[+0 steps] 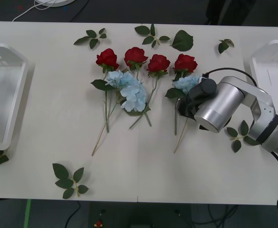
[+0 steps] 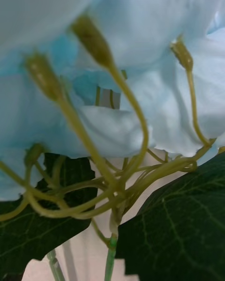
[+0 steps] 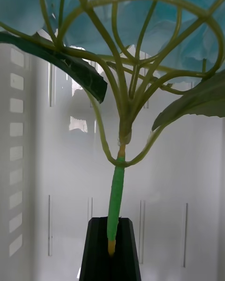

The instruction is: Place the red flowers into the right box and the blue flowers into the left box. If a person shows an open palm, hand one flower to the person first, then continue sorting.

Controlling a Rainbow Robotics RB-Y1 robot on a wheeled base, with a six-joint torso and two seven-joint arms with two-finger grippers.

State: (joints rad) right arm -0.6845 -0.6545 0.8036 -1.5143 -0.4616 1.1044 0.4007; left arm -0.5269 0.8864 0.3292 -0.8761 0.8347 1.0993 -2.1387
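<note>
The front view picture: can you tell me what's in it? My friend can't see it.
The right tool reaches down at a blue flower on a white table, beside four red roses in a row and another blue flower. A white box sits at each side, the left box and the right box, with loose leaves scattered around.

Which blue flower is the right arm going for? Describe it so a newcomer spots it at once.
On the table, find the row of four red flowers. Below the rightmost rose lies a small blue flower, right beside the right gripper. Unlike the bigger blue clump under the middle roses, it lies against the rightmost rose.
</note>
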